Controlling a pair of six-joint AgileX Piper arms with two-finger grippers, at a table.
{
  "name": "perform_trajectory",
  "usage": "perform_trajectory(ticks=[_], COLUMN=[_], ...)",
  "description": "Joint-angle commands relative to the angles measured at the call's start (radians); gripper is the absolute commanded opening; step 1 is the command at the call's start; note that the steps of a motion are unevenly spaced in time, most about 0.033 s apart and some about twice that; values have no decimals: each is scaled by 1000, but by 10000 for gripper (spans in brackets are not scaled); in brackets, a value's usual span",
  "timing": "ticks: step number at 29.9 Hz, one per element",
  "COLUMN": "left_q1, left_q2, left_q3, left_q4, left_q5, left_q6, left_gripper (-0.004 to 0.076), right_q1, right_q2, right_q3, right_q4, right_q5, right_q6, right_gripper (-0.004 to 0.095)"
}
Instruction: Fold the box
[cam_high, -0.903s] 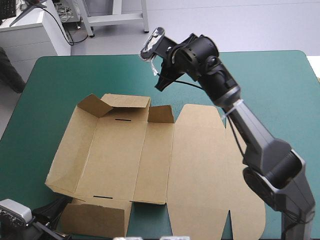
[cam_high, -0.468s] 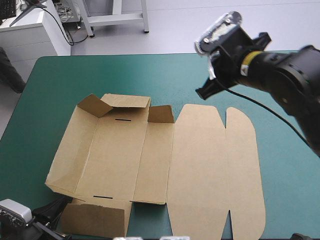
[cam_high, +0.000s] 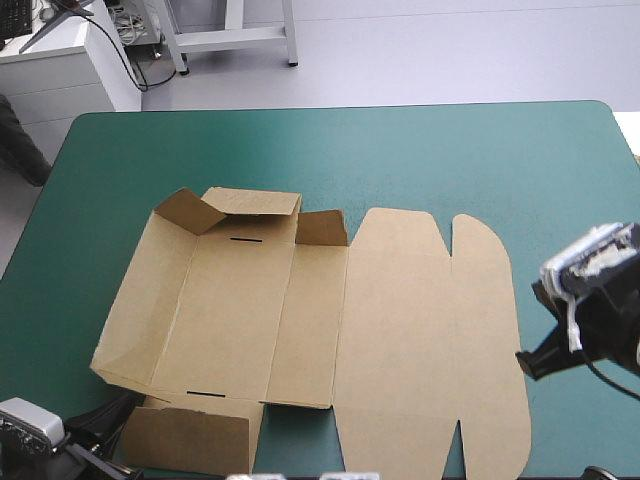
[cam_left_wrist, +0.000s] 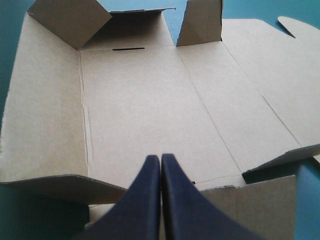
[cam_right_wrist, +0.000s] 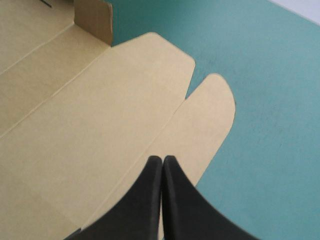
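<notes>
The brown box lies open on the teal-green cover, lid panel flat to the right. Its left wall is tilted up, and two far flaps stand raised by a slot. My left gripper sits low at the box's near left corner. In the left wrist view it is shut and empty, above the near flap, pointing across the box floor. My right gripper hovers beside the lid's right edge. In its own view it is shut and empty over the lid's rounded tab.
Bare teal-green cover stretches beyond the box to the far edge and along the right side. A white cabinet stands off the table's far left corner.
My right arm has swung from above the table's far side, over the lid, down to the right near the lid's edge. The box and the left gripper have not moved.
</notes>
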Motion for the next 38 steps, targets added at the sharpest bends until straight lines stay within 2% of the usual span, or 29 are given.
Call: perform_trajectory(ticks=[1,7,10,17,20,31,38], left_q1=[-6,-6,-6,-6,-6,-6,-6], left_q2=[0,0,0,0,0,0,66], left_q3=[-23,-23,-23,-23,-23,-23,-48], left_q4=[-9,-9,-9,-9,-9,-86,-11], left_q5=[-75,-75,-75,-75,-75,-87,-165], left_q6=[1,1,1,1,1,-1,-8], left_gripper=[-8,-1,45,314,377,365,365], right_q1=[-4,-4,-4,-4,-4,-4,-4], right_q2=[-119,-311,-389,-492,-507,-507,-507], right_q3=[140,409,514,671,707,754,754], right_q4=[-11,95,132,146,157,161,167], right_q5=[-59,-206,-282,-397,-417,-464,-464], right_q6=[76,95,95,103,103,95,95], right_gripper=[-15,-15,-15,-15,-15,-15,-15])
